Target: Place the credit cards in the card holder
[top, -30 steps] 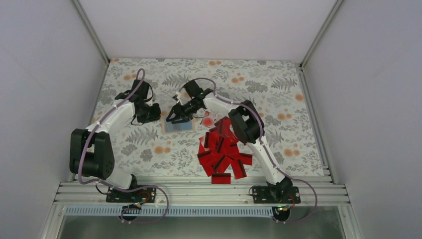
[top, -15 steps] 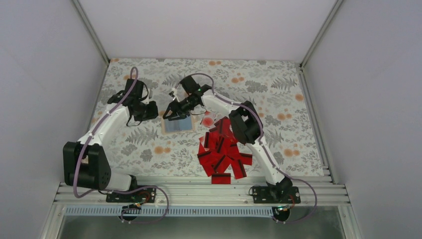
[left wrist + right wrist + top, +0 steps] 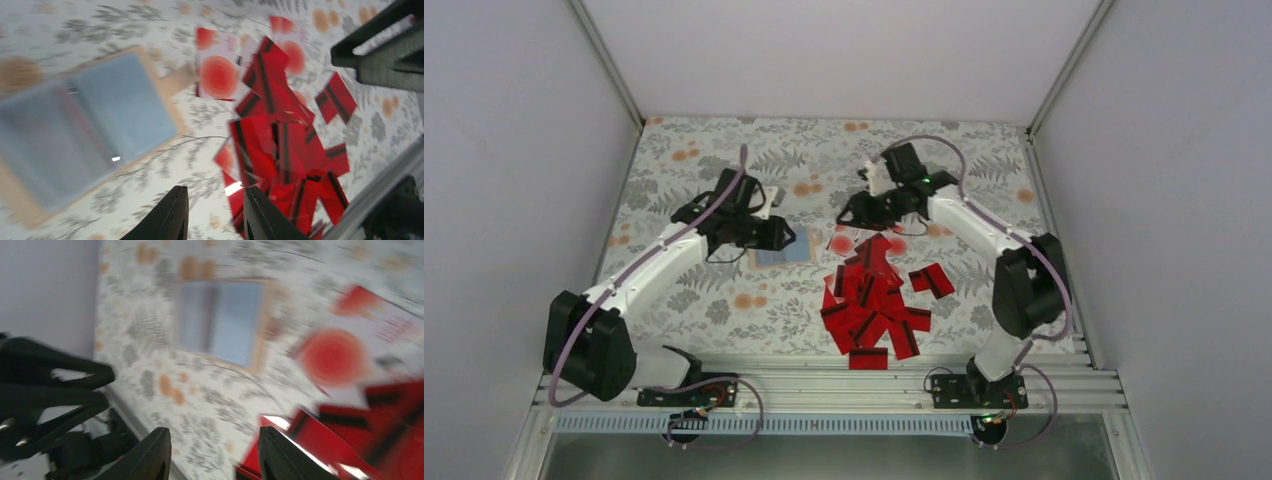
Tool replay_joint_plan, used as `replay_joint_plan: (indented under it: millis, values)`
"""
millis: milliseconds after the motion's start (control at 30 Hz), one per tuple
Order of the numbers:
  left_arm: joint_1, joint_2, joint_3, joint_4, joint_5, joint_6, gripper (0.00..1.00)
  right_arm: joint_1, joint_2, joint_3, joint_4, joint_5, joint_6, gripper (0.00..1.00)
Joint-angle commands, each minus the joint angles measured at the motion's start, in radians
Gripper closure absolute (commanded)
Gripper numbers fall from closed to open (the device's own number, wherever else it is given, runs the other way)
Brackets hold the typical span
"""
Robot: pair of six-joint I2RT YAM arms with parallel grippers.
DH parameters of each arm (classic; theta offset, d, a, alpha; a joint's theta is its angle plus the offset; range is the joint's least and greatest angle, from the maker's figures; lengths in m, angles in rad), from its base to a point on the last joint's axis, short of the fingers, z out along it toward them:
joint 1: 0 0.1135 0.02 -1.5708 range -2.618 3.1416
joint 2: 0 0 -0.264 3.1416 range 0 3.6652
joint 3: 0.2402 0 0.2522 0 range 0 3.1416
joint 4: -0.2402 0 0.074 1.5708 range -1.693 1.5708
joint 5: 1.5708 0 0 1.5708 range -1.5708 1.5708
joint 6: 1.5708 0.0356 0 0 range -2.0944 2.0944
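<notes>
1. A cloth printed with grey ferns and orange flowers [image 3: 724, 300] covers the table on which both arms work.
2. The credit cards [image 3: 869, 305] lie in a loose overlapping heap right of centre, red with black stripes that point every way. Two pale cards with red blots [image 3: 842, 243] sit at its far edge, and two stray cards lie just to its right.
3. The card holder [image 3: 774, 257] lies flat just left of the heap, its long axis running left to right. Its blue-grey face with tan border is up.
4. The left gripper [image 3: 792, 238] hangs over the holder's far right corner, its jaws slightly parted and gripping nothing.
5. The right gripper [image 3: 841, 217] hovers beyond the heap's far edge with its jaws apart and empty.
6. Small red print on a pale card is too blurred to read.
</notes>
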Motion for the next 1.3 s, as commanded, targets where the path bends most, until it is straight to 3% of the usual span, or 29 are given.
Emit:
replay_joint_plan:
  millis: [0,300,600,800,1267]
  values:
    - [-0.114,0.090,0.038,0.096,0.040,-0.027,0.70,-0.093,-0.138,-0.206,0.024,0.144,0.041,0.55]
    - [-0.297,0.451,0.299,0.119,-0.001,-0.104,0.71,-0.285,-0.218,-0.432,0.109,0.067,0.022,0.54]
    - [-0.320,0.713,0.527,0.029,-0.017,-0.151,0.77,-0.343,-0.079,-0.457,0.207,-0.065,0.014,0.54]
    - [-0.331,0.827,0.626,-0.022,-0.016,-0.132,0.79,-0.344,-0.003,-0.450,0.236,-0.104,0.006,0.54]
    - [-0.356,0.935,0.687,-0.057,-0.001,-0.123,0.80,-0.343,0.116,-0.451,0.262,-0.082,-0.011,0.54]
